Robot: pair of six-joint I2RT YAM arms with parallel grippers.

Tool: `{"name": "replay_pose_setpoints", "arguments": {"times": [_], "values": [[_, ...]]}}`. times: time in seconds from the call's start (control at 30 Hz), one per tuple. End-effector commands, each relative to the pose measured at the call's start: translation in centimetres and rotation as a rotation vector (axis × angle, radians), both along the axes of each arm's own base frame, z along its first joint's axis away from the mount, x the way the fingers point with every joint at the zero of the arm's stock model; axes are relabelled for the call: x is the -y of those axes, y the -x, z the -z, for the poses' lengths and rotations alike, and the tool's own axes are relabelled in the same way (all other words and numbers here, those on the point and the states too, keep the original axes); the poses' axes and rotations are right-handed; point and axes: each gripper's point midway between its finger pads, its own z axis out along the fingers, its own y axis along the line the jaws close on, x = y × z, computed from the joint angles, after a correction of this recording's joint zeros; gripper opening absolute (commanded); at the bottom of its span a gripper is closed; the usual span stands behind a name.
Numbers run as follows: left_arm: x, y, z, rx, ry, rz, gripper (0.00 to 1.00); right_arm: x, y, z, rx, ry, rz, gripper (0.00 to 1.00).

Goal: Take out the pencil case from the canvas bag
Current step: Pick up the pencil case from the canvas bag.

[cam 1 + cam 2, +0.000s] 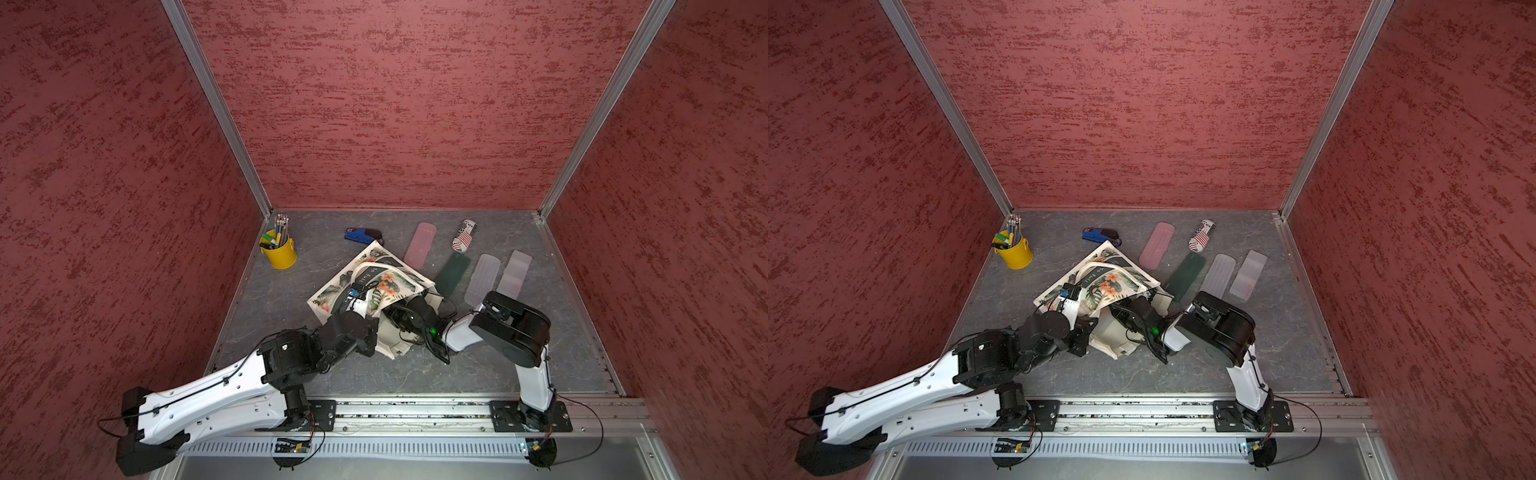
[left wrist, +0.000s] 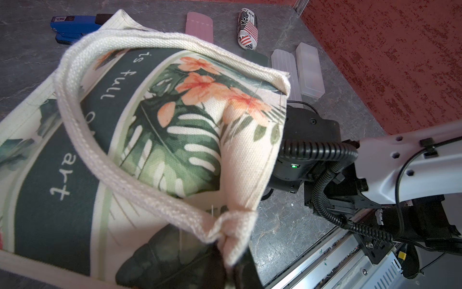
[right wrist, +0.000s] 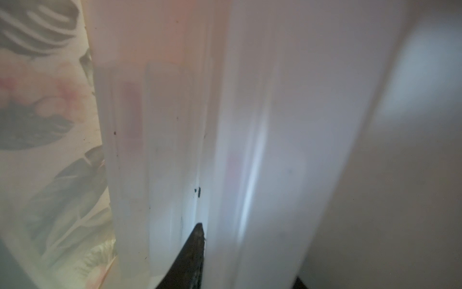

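Pencil case (image 3: pixel 250 125), a frosted translucent box, lies inside the canvas bag (image 1: pixel 376 278). The bag rests on its side on the grey table (image 1: pixel 519 365), with its mouth toward the robot. The right gripper (image 3: pixel 247 252) is deep in that mouth. One dark fingertip (image 3: pixel 196 250) lies against the case, but I cannot tell whether the jaws are clamped on it. The left gripper (image 2: pixel 232 260) is pressed together on the bag's bunched rim. The right arm (image 1: pixel 513 328) folds at a raised elbow, and the left arm (image 1: pixel 232 390) stretches low and forward.

Stapler (image 1: pixel 363 235) behind canvas bag (image 1: pixel 386 284).
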Motion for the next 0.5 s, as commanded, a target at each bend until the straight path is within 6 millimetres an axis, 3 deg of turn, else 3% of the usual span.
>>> {"name": "replay_pose_setpoints", "arguments": {"times": [0.0,0.23,0.47], "values": [[0.7,0.2,-2.2,0.025,0.085,0.012,0.00,0.3,0.0,-0.1,0.045,0.041,-0.024,0.21],[0.4,0.1,-2.7,0.041,0.083,0.009,0.00,1.1,0.3,-3.5,0.153,0.100,-0.047,0.18],[0.4,-0.3,-3.0,0.062,0.075,0.002,0.00,2.7,2.1,-7.3,0.247,0.138,-0.097,0.18]]}}
